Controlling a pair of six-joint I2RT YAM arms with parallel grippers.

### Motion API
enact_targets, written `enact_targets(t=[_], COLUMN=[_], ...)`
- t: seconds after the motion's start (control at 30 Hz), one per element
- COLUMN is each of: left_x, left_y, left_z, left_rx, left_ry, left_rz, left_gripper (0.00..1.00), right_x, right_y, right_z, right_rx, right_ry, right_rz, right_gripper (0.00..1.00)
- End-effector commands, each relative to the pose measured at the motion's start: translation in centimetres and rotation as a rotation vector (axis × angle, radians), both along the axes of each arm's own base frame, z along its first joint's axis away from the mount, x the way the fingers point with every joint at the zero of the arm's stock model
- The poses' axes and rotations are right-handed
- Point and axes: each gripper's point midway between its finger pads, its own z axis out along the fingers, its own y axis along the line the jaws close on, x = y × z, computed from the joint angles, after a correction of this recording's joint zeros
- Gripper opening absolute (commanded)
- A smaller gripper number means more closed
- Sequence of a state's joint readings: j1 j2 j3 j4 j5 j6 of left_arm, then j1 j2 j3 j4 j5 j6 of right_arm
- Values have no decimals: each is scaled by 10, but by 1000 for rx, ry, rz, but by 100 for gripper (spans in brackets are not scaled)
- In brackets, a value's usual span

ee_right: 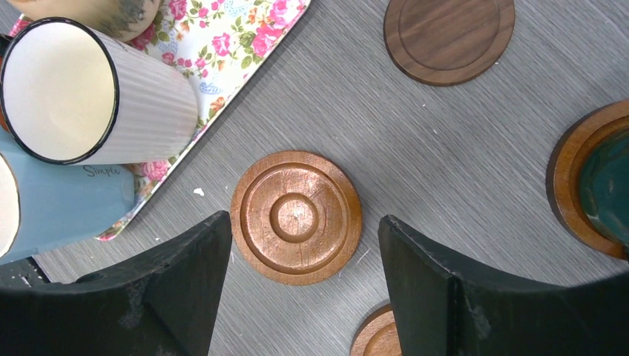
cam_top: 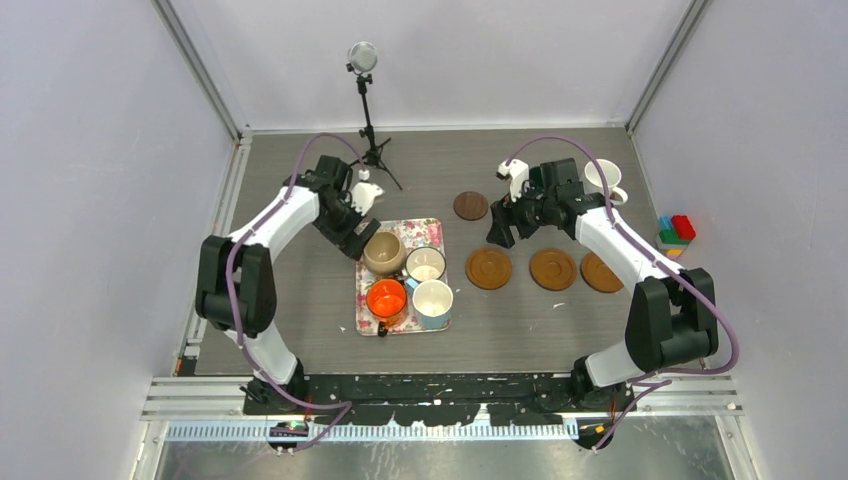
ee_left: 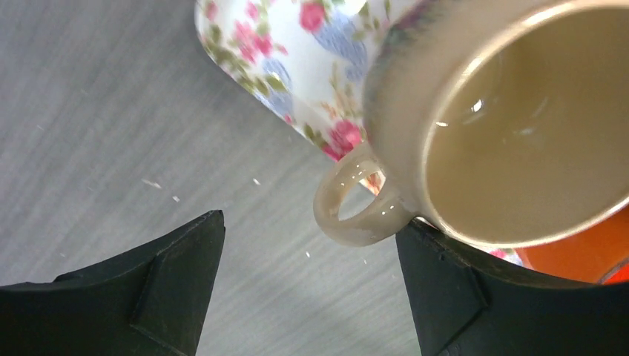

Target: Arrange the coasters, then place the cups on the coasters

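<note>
Left end effector (ee_left: 310, 222) seemingly against beige cup (ee_left: 519, 126)

A rectangular floral tray (cam_top: 418, 231) lies on the grey wood-grain bench (cam_top: 520, 320), left of centre. A small black tripod (cam_top: 367, 105) with a round head stands at the far edge. Coloured blocks (cam_top: 676, 233) sit by the right wall.

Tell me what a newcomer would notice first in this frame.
A floral tray at mid-table is crowded with four mugs. One of them is the beige mug, whose handle faces the open left gripper. Right of the tray, three orange-brown coasters line up, the open right gripper hovering over the one nearest the tray.
</note>
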State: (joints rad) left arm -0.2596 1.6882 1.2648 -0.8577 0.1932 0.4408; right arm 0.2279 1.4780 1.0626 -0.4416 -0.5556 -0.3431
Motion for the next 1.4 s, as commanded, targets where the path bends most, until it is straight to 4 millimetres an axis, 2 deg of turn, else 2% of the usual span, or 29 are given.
enact_targets(t=[0.0,0.17,0.3,0.47,0.7,0.87,1.0,1.03,1.17,1.23,1.37], left_x=[57,89,107,113,102,107,116,118,120,114,86], left_y=[-18,-31,-53,-82,-122,-136,-132,-126,-100,-84,-61], left_z=[17,17,14,11,11,16,34,39,66,80,81], left_rx=[-64,-91,-170,-218,-237,-256,-255,-252,-314,-349,-365], left_ry=[-149,-165,-139,-110,-98,-100,-130,-134,-129,-117,-71], left_rz=[32,42,40,-15,-142,-145,-117,-95,30,97,138], left_gripper=[87,87,86,85,85,88,91,91,92,92,92], right_x=[10,12,15,19,22,26,37,43,53,59,64], right_y=[0,0,2,3,7,15,29,34,59,75,105], right_z=[16,12,12,12,12,13,12,16,8,5,-5], right_rx=[-2,-7,-1,4,12,8,-47,-63,-122,-141,-176], right_ry=[-79,-72,-72,-69,-73,-86,-130,-154,-176,-203,-231], right_rz=[5,6,4,3,29,94,190,229,390,451,569], right_gripper=[77,77,77,77,77,77,77,77,77,77,76])
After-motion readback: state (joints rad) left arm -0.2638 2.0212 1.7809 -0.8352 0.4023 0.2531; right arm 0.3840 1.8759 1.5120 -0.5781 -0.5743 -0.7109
